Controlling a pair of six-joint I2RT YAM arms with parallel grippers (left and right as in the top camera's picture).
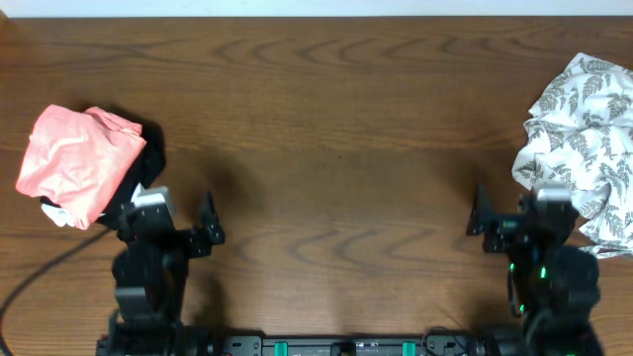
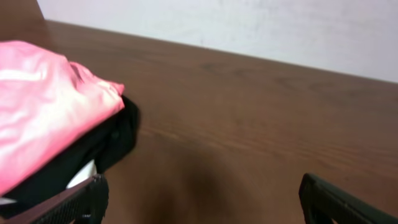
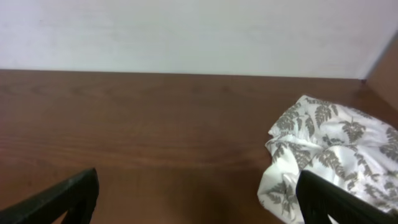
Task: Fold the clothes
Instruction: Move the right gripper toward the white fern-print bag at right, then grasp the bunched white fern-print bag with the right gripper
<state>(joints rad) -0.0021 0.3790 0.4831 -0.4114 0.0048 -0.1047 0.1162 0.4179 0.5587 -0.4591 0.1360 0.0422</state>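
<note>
Clothes (image 3: 329,155) appear beside right gripper (image 3: 196,190), pink garment (image 2: 43,106) beside left gripper (image 2: 202,196); both gape empty.

1. The middle of the table (image 1: 336,148) is bare wood from far edge to near edge, so I have open passage there.
2. At the left edge, a pink garment (image 1: 74,163) piled on a black cloth (image 2: 118,140) crowds my left gripper (image 2: 211,214).
3. At the right edge, the crumpled clothes (image 1: 584,138) block my right gripper's (image 3: 199,208) outer side.
</note>
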